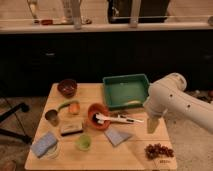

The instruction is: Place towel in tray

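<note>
towel (118, 136): small, flat grey-blue square of folded cloth, lying limp and cornerwise on the wooden table (134, 156), near its middle.
tray (125, 77): large green rectangular plastic, raised walls, upright at the table's back right corner, apart from the towel.

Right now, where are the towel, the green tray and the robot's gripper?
towel (118, 136): camera view, middle of the cloth.
tray (122, 90): camera view, its bare floor.
gripper (152, 128): camera view, between its fingertips, above the table's (135, 156) right edge.
</note>
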Robot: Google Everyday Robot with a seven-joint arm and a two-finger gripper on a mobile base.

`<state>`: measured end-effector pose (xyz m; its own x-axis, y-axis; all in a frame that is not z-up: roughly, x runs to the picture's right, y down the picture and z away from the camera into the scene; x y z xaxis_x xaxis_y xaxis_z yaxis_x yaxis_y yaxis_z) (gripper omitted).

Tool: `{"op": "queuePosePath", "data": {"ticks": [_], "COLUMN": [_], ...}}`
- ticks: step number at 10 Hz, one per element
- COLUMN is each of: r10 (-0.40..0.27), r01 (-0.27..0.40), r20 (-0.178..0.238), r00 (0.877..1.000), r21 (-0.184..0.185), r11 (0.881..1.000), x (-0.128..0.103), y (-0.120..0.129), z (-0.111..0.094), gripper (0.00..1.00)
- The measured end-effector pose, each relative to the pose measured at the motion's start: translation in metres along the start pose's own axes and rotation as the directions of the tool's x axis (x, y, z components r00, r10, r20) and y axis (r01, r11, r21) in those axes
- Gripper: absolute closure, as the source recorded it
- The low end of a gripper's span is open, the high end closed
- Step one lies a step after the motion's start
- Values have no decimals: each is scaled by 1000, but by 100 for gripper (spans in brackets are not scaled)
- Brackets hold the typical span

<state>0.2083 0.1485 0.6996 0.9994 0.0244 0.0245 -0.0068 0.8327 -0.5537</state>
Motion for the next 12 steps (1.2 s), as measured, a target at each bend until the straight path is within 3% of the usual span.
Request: {"op": "queuePosePath", "data": {"ticks": [12], "r10": [-26], "r01": [27], "r20": [43], "r00": [999], "r21": [-19], "r11": [999], "x": [-46], "y": [27], "z": [49], "gripper": [20]}}
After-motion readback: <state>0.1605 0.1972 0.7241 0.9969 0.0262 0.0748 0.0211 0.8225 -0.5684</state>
